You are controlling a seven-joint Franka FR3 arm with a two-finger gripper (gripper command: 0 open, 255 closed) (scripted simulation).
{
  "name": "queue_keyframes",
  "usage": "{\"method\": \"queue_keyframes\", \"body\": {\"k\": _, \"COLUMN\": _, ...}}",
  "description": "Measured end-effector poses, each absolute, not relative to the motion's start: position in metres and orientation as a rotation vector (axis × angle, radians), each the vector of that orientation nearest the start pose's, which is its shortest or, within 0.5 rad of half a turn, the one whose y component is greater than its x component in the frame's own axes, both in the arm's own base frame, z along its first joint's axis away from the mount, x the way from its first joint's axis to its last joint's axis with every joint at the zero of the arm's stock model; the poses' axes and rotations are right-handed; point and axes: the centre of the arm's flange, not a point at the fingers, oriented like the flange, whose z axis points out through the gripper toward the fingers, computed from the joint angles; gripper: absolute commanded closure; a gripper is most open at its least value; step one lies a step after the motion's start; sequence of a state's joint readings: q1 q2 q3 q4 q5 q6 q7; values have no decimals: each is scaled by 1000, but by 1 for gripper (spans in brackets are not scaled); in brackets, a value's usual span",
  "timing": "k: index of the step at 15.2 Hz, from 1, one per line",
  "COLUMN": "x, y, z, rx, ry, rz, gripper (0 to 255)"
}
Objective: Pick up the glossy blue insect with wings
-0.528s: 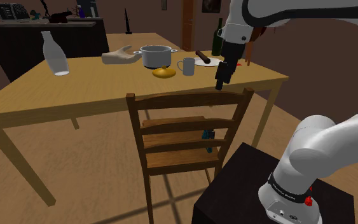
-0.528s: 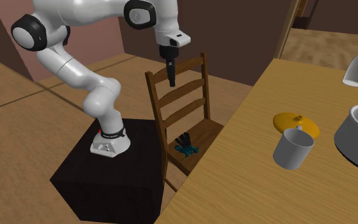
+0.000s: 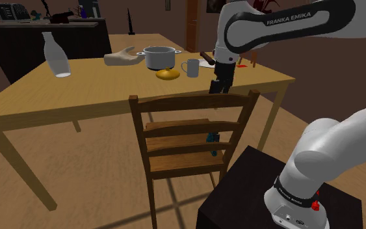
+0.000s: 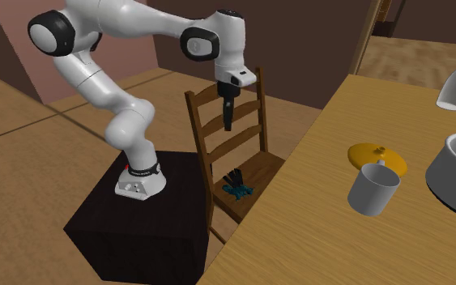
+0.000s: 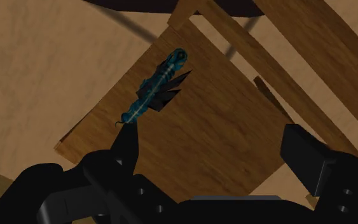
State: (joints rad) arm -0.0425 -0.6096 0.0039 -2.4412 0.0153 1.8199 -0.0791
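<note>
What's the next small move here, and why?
Probably shift the gripper sideways until the blue insect lines up between the open jaws. It lies on the chair seat off beyond one jaw, and the gripper hangs well above the seat, so descending now would likely miss.

the arm reads "franka emika" in white letters

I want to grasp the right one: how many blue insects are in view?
1. The blue insect lies on the wooden chair's seat. The table could hide others beneath it.
</note>
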Motion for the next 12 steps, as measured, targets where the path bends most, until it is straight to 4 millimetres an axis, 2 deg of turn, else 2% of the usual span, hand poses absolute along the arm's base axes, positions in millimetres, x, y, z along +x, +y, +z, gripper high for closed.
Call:
{"method": "queue_keyframes", "body": {"k": 5, "x": 398, "y": -20, "z": 452, "rx": -3161, "ry": 76, "rz": 124, "gripper": 0}}
{"method": "queue_keyframes", "body": {"k": 10, "x": 429, "y": -34, "z": 388, "rx": -3185, "ry": 211, "rz": 231, "gripper": 0}}
{"method": "queue_keyframes", "body": {"k": 12, "x": 435, "y": -42, "z": 364, "rx": -3192, "ry": 266, "rz": 274, "gripper": 0}}
